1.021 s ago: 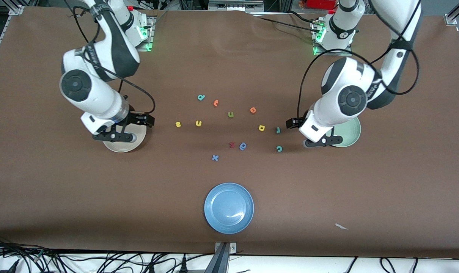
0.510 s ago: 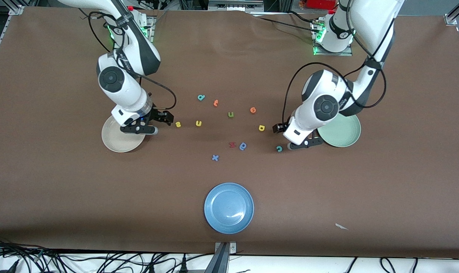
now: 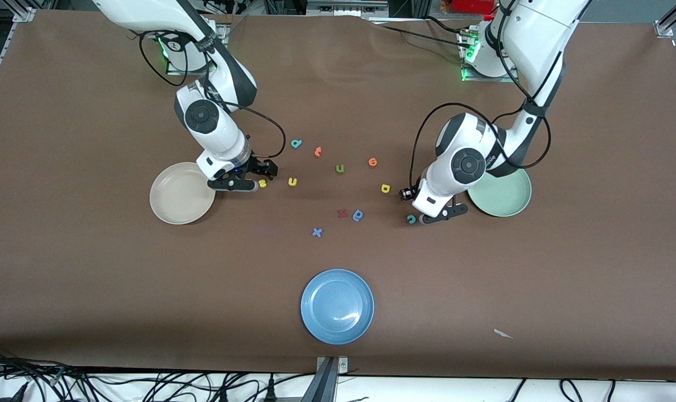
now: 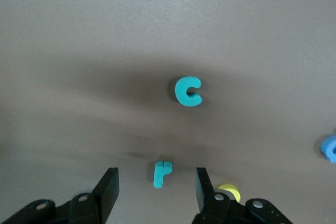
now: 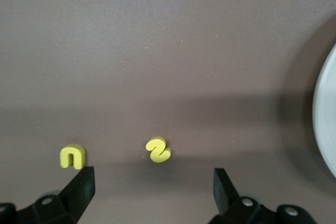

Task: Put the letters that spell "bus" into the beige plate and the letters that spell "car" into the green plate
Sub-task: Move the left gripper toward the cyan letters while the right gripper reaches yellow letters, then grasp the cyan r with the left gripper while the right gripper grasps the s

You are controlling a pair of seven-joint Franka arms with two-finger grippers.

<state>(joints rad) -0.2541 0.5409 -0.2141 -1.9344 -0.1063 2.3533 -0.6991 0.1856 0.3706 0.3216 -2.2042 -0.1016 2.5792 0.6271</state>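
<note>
My left gripper (image 4: 156, 179) hangs low over the table beside the green plate (image 3: 505, 195), open, with the blue-teal "r" (image 4: 162, 173) lying between its fingers and touching neither. The teal "c" (image 4: 188, 91) lies just past it, and the yellow "a" (image 4: 229, 188) peeks out by one finger. My right gripper (image 5: 152, 179) is open next to the beige plate (image 3: 176, 195), just short of the yellow "s" (image 5: 158, 150). The yellow "u" (image 5: 72, 156) lies beside that. The teal "b" (image 3: 296, 143) sits farther from the front camera. Both plates hold nothing.
Other letters lie scattered mid-table: an orange one (image 3: 318, 151), an olive "u" (image 3: 339, 168), an orange "e" (image 3: 372, 162), a red one (image 3: 342, 213), a blue round-bowled one (image 3: 358, 215) and a blue "x" (image 3: 317, 232). A blue plate (image 3: 337, 306) sits near the front edge.
Both arms have swung in from over their plates toward the letters. The left gripper has come down around the "r" and its jaws have narrowed. The right gripper has reached the "s".
</note>
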